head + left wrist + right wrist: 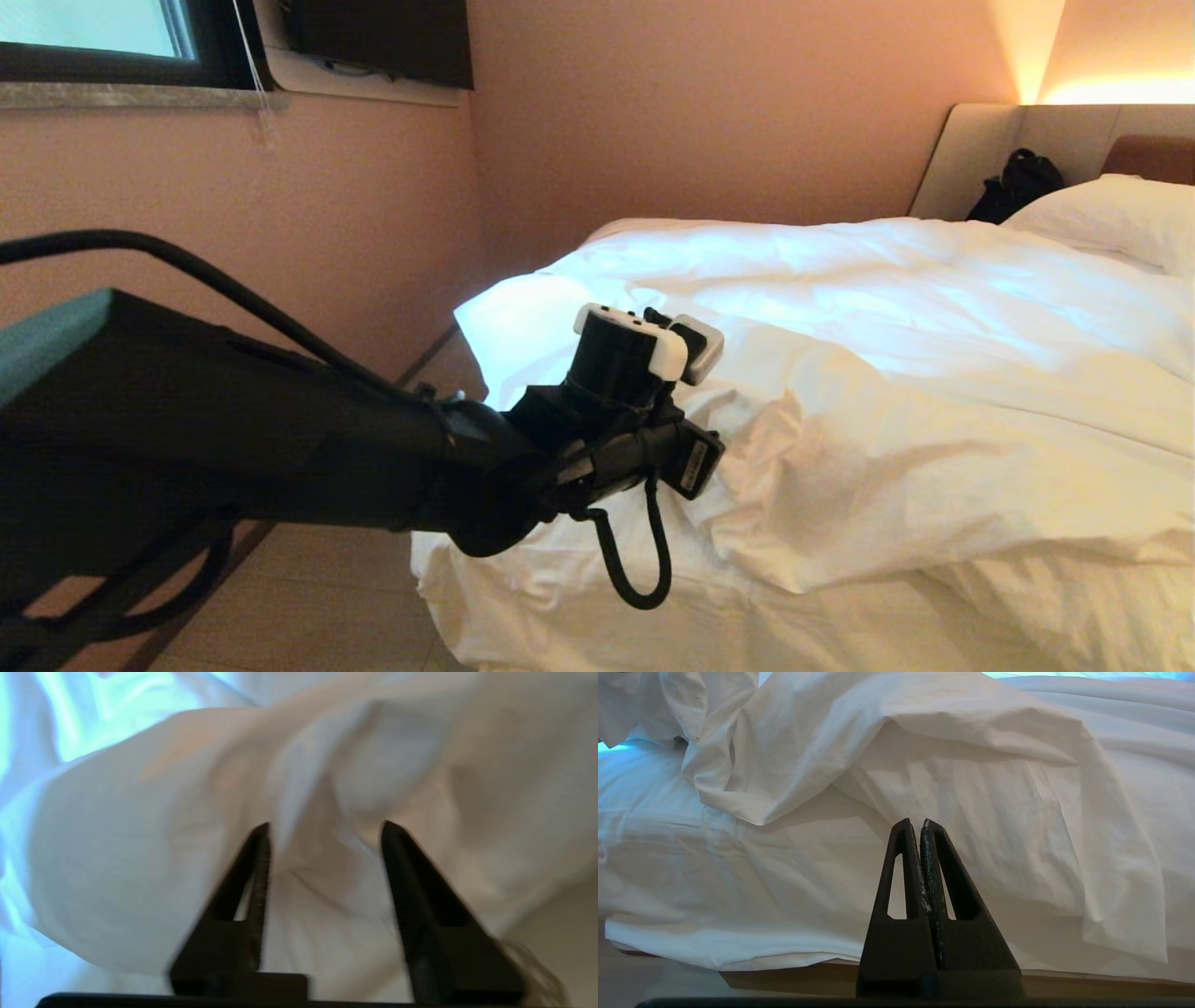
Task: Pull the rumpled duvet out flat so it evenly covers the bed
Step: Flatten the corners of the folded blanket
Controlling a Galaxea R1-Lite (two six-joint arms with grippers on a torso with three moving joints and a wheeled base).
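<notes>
Left gripper's fingertips are hidden in the head view behind its own black wrist housing; only the wrist view shows them, blurred, two black wedge fingers standing apart with a raised fold of cloth just beyond the tips. Whether they touch that fold cannot be told.

Thick puffy white wrinkled duvet lies over the wide low white-sheeted bed, bunched and folded back on itself at the foot corner nearest the left arm. The bed's base is mostly covered by hanging cloth; a brown strip of it shows only in the right wrist view.

Right gripper is out of the head view; its black fingers are pressed together, holding nothing, pointed at the bed's side where the duvet's edge hangs down.

At the head of the bed: a white pillow, cut off by the frame edge, a padded beige headboard, and a black bag against it, details unclear. Left of the bed, a pink wall and a dark-framed window.
</notes>
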